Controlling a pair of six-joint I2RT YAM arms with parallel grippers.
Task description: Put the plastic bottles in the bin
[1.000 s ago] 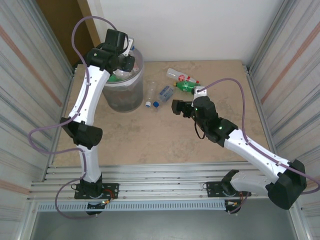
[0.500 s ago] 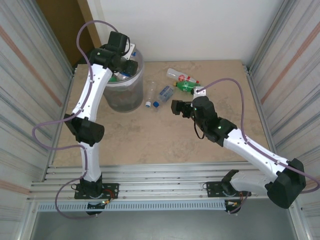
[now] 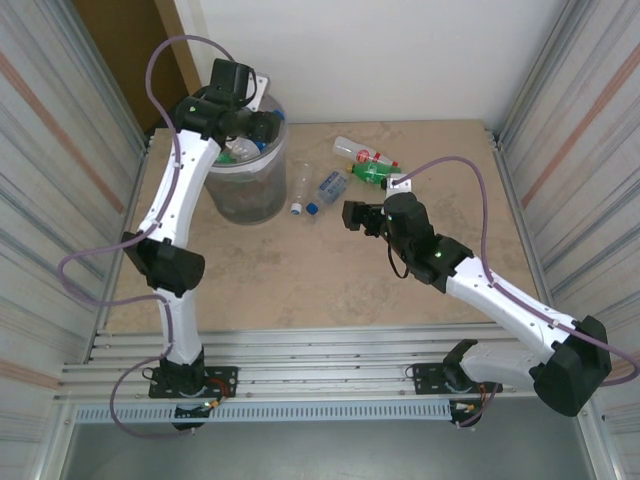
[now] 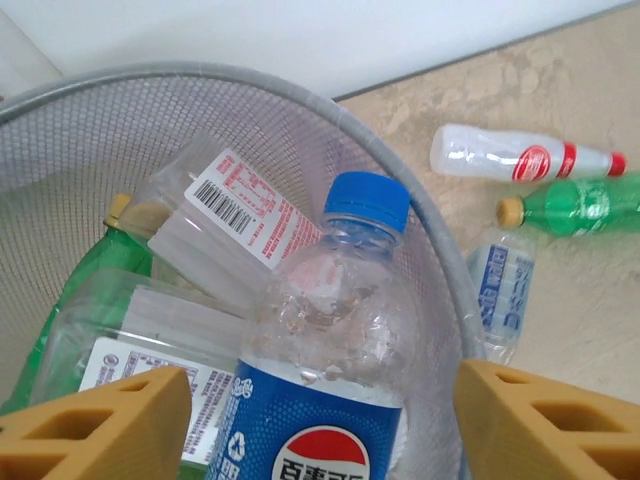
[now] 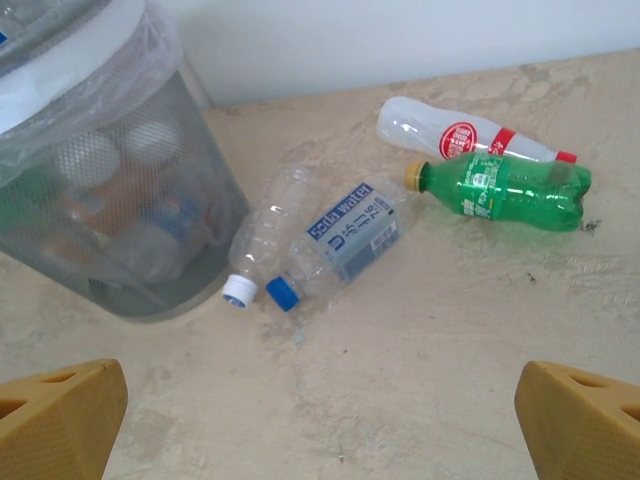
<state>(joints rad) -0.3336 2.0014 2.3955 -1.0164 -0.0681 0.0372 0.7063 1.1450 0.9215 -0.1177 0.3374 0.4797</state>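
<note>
Four bottles (image 5: 350, 240) lie upper centre, ungathered. Left gripper (image 4: 322, 390) hangs open over the bin (image 4: 200, 75) to drop the Pepsi bottle (image 4: 330, 330). The right gripper (image 5: 318, 385) is open and empty.

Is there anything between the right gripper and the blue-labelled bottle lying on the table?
Nothing visible. Bare table lies between the open right gripper and the blue-labelled bottle; a clear bottle lies alongside it.

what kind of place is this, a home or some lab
Likely a robot test cell, not a home: two arms bolted to aluminium rails at the edge of a table, corrugated metal panels on both sides, and crushed bottles laid beside a bin.
</note>
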